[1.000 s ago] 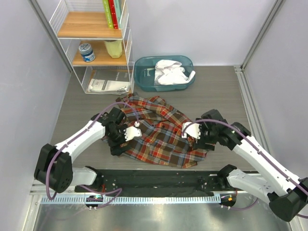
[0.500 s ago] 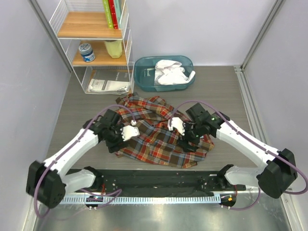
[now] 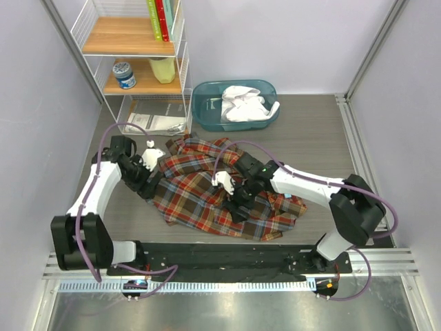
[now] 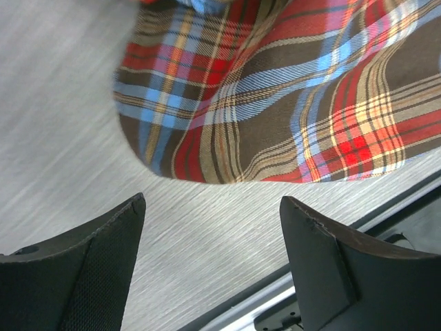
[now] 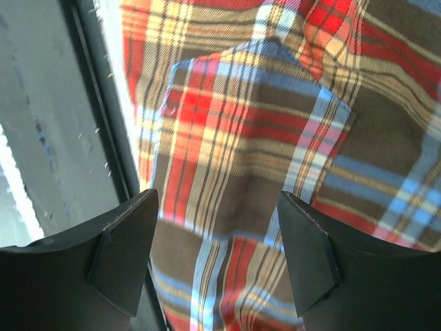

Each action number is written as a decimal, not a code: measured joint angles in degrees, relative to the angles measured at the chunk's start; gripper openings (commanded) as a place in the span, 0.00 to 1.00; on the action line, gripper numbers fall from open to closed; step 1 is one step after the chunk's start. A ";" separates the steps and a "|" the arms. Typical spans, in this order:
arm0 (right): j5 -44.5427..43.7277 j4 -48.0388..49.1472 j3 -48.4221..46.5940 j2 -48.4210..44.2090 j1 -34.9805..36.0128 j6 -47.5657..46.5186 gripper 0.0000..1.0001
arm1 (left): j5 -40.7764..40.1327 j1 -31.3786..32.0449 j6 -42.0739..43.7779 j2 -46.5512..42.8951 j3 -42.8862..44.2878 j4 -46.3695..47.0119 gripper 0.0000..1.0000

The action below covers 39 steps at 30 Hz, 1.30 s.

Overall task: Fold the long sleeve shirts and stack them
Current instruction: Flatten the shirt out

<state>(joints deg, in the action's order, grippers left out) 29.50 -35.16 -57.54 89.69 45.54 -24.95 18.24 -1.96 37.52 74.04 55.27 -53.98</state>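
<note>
A large plaid shirt in red, brown, blue and yellow lies rumpled and loosely spread in the middle of a grey table. Its near edge sits close to a black strip that runs along the front of the table. A second garment, a white shirt, is bunched inside a teal bin at the back of the table, well apart from the plaid one. The left arm reaches in from the left side, and the left fingers hang just beside the plaid shirt's left edge. They stand wide apart with only bare table between them and hold nothing, and a rounded fold of plaid cloth lies just beyond their tips. The right arm stretches in from the right across the shirt. The right fingers are over the middle of the cloth and are also spread wide. Plaid fabric fills the gap between them, but nothing is pinched — whether the tips touch the cloth cannot be told. In the back left corner stands a white wire shelf. It carries upright books on top, a small jar and a pale yellow container on the middle level, and papers at the bottom.
</note>
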 measured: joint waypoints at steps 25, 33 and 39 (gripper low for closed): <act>-0.70 1.49 0.50 -0.35 -0.48 3.10 0.11 | 7.30 -0.04 0.39 3.85 8.76 -5.84 0.66; -0.22 0.81 0.52 0.13 -0.76 3.08 0.52 | 6.10 0.00 0.52 5.53 7.34 -5.86 0.76; 0.02 1.36 0.52 3.02 -0.76 4.61 0.50 | 5.11 0.04 0.52 6.62 6.19 -5.35 0.76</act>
<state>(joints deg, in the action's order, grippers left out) 29.52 -33.80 -57.01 92.71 44.77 -20.34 23.35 -1.91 38.04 80.66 61.45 -59.33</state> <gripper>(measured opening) 0.522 0.759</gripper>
